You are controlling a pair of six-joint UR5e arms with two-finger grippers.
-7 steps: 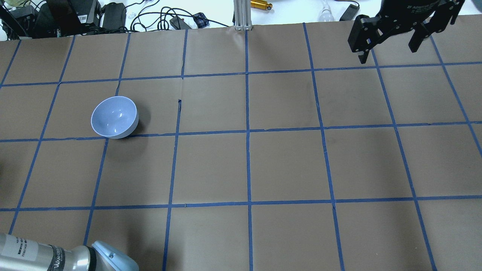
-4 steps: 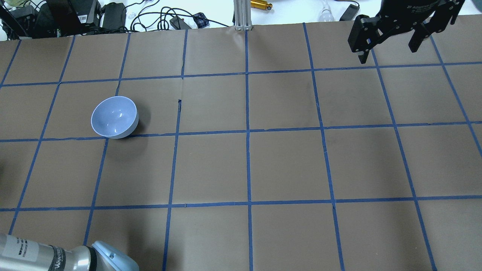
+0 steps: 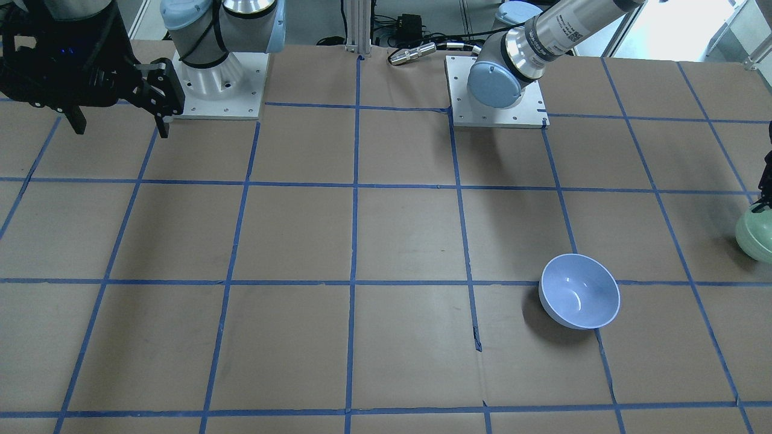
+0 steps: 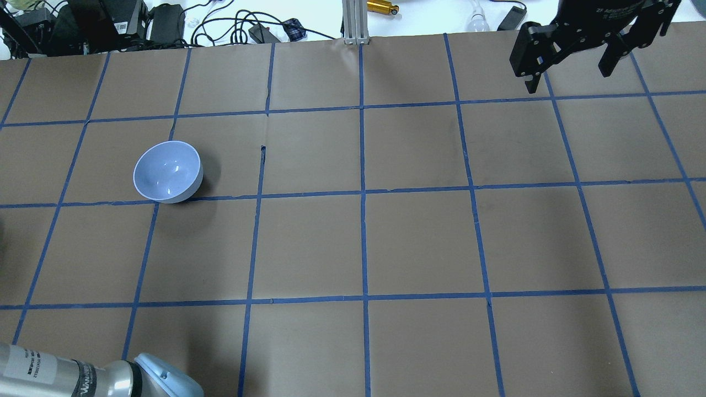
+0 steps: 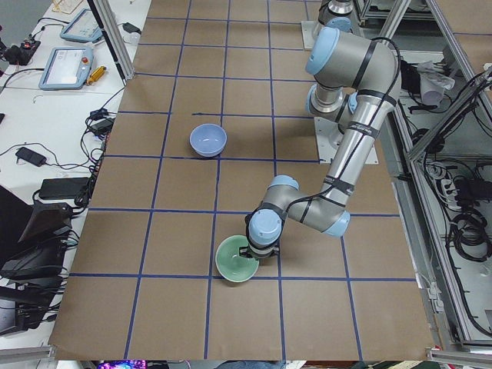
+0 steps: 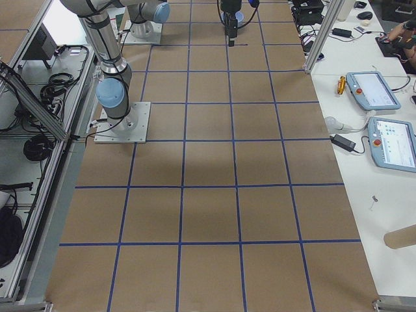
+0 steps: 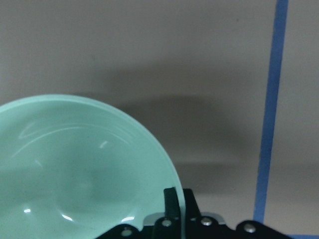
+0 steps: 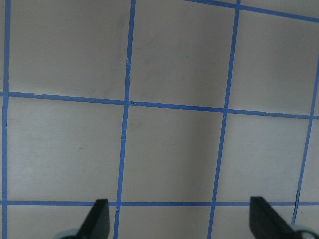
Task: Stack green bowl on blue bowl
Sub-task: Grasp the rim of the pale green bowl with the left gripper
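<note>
In the front-facing view, the blue bowl (image 3: 579,291) sits upright on the desk (image 3: 301,241). The green bowl (image 3: 757,238) shows tilted at the view's right edge, well apart from it. Your right fingers (image 3: 161,117) are spread wide and hold nothing.

In the overhead view, only the blue bowl (image 4: 167,171) appears.

In the exterior left view, the left arm meets the green bowl (image 5: 235,259) at its robot-side rim.

In the left wrist view, the left fingers (image 7: 171,199) are narrow, pinching that thin rim. The bowl looks glossy, stiff and probably light, so it may slip or swing in this one-sided grip. Carry it slowly.

Brown table (image 4: 419,242) with blue tape grid (image 4: 362,165), cluttered white bench (image 6: 396,214) alongside.
</note>
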